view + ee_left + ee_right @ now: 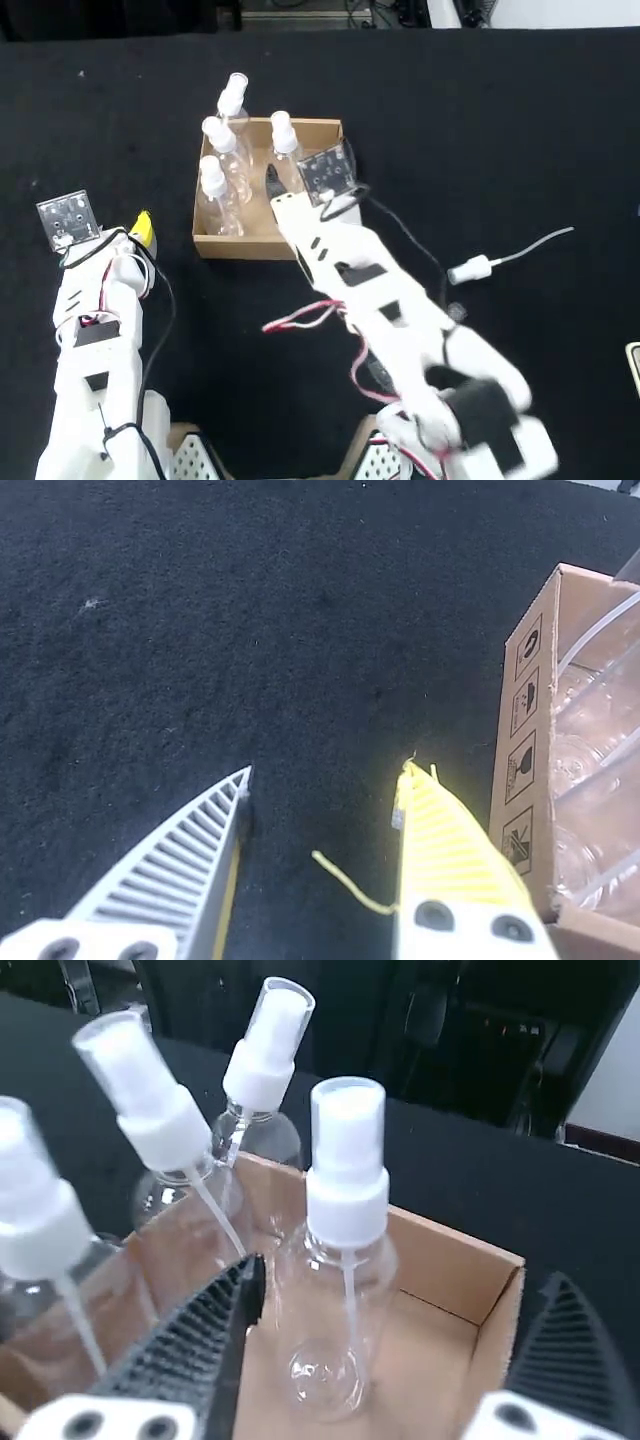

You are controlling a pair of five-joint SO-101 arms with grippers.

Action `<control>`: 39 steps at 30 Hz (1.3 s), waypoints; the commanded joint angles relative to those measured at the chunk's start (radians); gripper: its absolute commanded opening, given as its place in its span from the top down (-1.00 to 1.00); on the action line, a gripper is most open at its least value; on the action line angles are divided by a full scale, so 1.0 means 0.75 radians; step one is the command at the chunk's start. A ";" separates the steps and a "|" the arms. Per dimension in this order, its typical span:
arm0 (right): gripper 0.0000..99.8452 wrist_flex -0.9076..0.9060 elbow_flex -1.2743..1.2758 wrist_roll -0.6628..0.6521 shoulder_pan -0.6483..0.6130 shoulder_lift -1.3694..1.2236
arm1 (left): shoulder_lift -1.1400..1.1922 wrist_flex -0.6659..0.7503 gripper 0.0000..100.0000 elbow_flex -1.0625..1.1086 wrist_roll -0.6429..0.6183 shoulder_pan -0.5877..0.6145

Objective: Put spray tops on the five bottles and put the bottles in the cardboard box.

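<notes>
Black surface (500, 120) holds the cardboard box (262, 245); right gripper (405, 1280) jaws spread around a capped bottle (340, 1290) standing inside, seemingly to grasp it; left gripper (327, 772) hovers beside, jaws spread

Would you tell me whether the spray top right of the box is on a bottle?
Off. The spray top lies alone on the table, its tube bare.
</notes>
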State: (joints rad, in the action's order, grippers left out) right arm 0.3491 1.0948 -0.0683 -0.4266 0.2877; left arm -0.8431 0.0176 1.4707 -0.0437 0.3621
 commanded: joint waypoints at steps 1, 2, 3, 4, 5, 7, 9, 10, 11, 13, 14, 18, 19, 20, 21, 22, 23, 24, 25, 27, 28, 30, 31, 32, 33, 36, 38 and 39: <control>0.43 -0.336 -0.003 0.012 0.031 0.345 | -0.018 0.033 0.60 -0.028 0.012 -0.007; 0.47 -0.473 -0.013 0.012 0.039 0.429 | -0.018 0.033 0.60 -0.026 0.012 -0.007; 0.51 -0.610 -0.028 0.012 0.053 0.515 | -0.018 0.033 0.60 -0.026 0.012 -0.007; 0.55 -0.753 -0.046 0.012 0.076 0.605 | -0.018 0.033 0.60 -0.024 0.012 -0.007; 0.58 -0.882 -0.066 0.006 0.110 0.690 | -0.018 0.033 0.60 -0.024 0.012 -0.007; 0.66 -1.084 -0.083 0.000 0.237 0.864 | -0.018 0.033 0.60 -0.024 0.012 -0.007; 0.72 -1.205 -0.079 0.002 0.415 1.018 | -0.018 0.033 0.60 -0.024 0.012 -0.007; 0.74 -1.252 -0.075 0.000 0.501 1.087 | -0.018 0.033 0.60 -0.021 0.012 -0.009; 0.75 -1.299 -0.073 0.000 0.573 1.145 | -0.018 0.033 0.60 -0.021 0.012 -0.009; 0.75 -1.444 -0.089 -0.025 0.689 1.220 | -0.018 0.033 0.60 -0.019 0.012 -0.009; 0.75 -1.522 -0.107 -0.080 0.724 1.241 | -0.018 0.033 0.60 -0.019 0.012 -0.009; 0.72 -1.888 -0.214 -0.282 0.824 1.212 | -0.018 0.033 0.60 -0.017 0.012 -0.009; 0.67 -1.978 -0.247 -0.282 0.841 1.190 | -0.018 0.033 0.60 -0.017 0.012 -0.009; 0.61 -2.068 -0.285 -0.284 0.859 1.159 | -0.018 0.033 0.60 -0.017 0.012 -0.009; 0.54 -2.164 -0.324 -0.284 0.874 1.122 | -0.018 0.033 0.60 -0.017 0.012 -0.009; 0.46 -2.257 -0.365 -0.284 0.882 1.079 | -0.018 0.033 0.60 -0.017 0.012 -0.009; 0.40 -2.344 -0.402 -0.282 0.884 1.032 | -0.018 0.033 0.60 -0.017 0.012 -0.009; 0.35 -2.424 -0.433 -0.282 0.884 0.981 | -0.018 0.033 0.60 -0.017 0.012 -0.009; 0.33 -2.488 -0.457 -0.282 0.884 0.930 | -0.018 0.033 0.60 -0.019 0.012 -0.009; 0.33 -2.572 -0.474 -0.254 0.882 0.828 | -0.018 0.033 0.60 -0.019 0.012 -0.009; 0.33 -2.582 -0.474 -0.207 0.882 0.774 | -0.018 0.033 0.60 -0.019 0.012 -0.009; 0.33 -2.582 -0.476 -0.100 0.886 0.668 | -0.018 0.033 0.60 -0.019 0.012 -0.011; 0.32 -2.582 -0.478 -0.057 0.882 0.613 | -0.018 0.033 0.60 -0.017 0.012 -0.013; 0.32 -2.582 -0.486 -0.016 0.880 0.562 | -0.018 0.033 0.60 -0.017 0.012 -0.013; 0.32 -2.582 -0.502 0.014 0.869 0.508 | -0.018 0.033 0.60 -0.017 0.012 -0.013; 0.32 -2.582 -0.527 0.074 0.831 0.365 | -0.018 0.033 0.60 -0.017 0.012 -0.011; 0.32 -2.572 -0.533 0.098 0.790 0.277 | -0.018 0.033 0.60 -0.017 0.012 -0.011; 0.32 -2.553 -0.529 0.096 0.771 0.238 | -0.018 0.033 0.60 -0.017 0.012 -0.011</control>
State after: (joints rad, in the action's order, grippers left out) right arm -1.5735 0.7587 -0.0161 0.2025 0.5393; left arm -0.8431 0.0176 1.4707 -0.0437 0.3621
